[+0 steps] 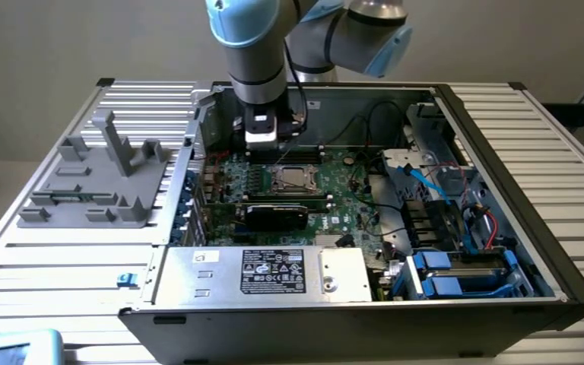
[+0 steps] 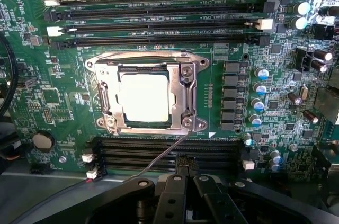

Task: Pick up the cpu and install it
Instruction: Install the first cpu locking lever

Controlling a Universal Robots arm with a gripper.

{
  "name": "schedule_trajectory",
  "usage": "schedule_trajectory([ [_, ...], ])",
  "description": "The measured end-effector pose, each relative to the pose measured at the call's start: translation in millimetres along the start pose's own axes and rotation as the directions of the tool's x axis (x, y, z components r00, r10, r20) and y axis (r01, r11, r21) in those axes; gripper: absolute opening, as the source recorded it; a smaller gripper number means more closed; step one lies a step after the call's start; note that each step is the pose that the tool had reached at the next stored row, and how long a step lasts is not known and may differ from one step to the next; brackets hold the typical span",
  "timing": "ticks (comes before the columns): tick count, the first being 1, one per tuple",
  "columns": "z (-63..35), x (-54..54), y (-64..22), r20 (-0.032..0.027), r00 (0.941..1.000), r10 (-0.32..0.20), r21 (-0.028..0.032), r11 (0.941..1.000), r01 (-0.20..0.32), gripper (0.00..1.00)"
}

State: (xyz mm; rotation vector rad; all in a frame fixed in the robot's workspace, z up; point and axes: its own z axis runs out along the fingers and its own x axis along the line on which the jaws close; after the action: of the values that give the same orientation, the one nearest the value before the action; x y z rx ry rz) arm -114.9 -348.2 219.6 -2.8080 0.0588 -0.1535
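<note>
The cpu (image 2: 144, 97) is a bright silver square lying flat inside the motherboard socket (image 2: 185, 83), with the metal frame around it. In the exterior view the cpu (image 1: 290, 177) sits mid-board inside the open computer case. My gripper (image 2: 185, 171) hangs above the board beside the socket, over the memory slots, fingers shut together with nothing between them. The exterior view has the gripper (image 1: 261, 154) just toward that view's left of the socket, at the end of the arm reaching down into the case.
A black card (image 1: 274, 215) stands in a slot near the socket. Memory slots (image 2: 159, 15) flank the socket on both sides. The power supply (image 1: 261, 272), blue drive bays (image 1: 455, 275) and loose cables (image 1: 424, 182) crowd the case. A grey fixture (image 1: 104, 179) rests outside on the table.
</note>
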Motion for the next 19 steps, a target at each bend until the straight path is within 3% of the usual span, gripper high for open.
schedule_trajectory([
  [6,4.0,-1.3,2.4,-0.0040,1.0000,0.009,0.0133,0.9999,-0.009,0.11],
  [11,6.9,-1.8,3.5,-0.0158,0.9989,0.045,0.0159,0.9989,-0.045,0.11],
  [19,8.5,-5.1,4.2,-0.0197,0.9985,0.051,0.0168,0.9986,-0.051,0.11],
])
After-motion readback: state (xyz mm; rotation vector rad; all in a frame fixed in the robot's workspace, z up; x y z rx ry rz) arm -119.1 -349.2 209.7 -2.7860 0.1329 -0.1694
